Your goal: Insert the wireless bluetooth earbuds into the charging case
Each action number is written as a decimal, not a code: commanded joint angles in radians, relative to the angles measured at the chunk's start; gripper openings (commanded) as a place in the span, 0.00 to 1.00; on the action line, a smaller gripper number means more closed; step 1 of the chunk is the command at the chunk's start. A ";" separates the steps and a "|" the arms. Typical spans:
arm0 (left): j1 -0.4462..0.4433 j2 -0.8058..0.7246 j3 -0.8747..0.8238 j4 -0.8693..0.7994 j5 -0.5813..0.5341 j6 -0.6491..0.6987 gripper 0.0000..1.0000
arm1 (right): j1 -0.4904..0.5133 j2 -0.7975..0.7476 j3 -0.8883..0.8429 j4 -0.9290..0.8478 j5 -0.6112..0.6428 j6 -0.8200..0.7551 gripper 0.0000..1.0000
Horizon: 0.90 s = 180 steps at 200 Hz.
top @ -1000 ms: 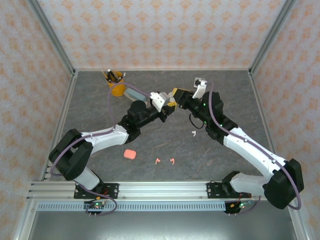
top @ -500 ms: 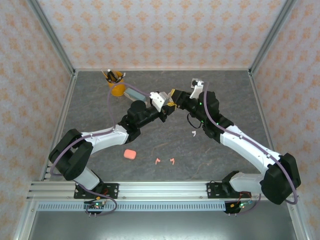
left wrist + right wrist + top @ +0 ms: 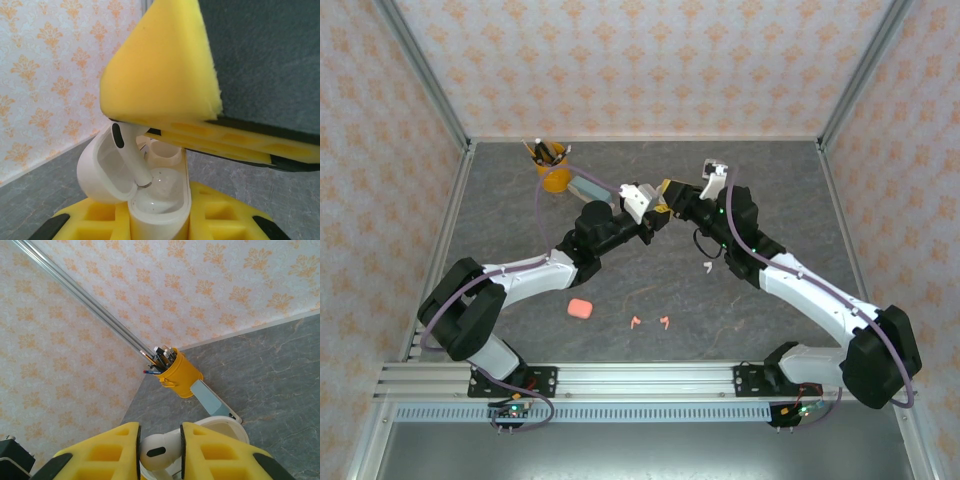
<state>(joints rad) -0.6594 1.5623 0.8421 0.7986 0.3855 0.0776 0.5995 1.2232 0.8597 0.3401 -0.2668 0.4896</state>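
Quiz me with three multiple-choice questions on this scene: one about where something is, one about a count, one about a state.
1. Where is the pink case?
A. Lying on the table
B. Inside the yellow cup
C. Pinched between yellow fingers

2. How many pink earbuds lie on the table?
A. One
B. Two
C. Four

3. The white case is:
A. Shut
B. Open
C. Missing its lid

Answers:
1 A: the top view shows it lying alone on the grey surface.
2 B: two lie side by side near the front edge.
3 B: in the left wrist view its lid is swung back, with a white earbud stem at the opening.
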 commanded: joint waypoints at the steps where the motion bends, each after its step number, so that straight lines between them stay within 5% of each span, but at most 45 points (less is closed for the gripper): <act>1: -0.002 -0.030 0.030 0.073 -0.003 -0.011 0.00 | 0.005 -0.003 -0.032 0.010 -0.017 0.018 0.24; 180: -0.002 -0.024 0.035 0.076 -0.010 -0.020 0.00 | 0.005 -0.026 -0.090 0.031 -0.027 0.049 0.24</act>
<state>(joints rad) -0.6594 1.5623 0.8421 0.7738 0.3851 0.0757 0.5995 1.1973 0.7925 0.3901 -0.2672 0.5240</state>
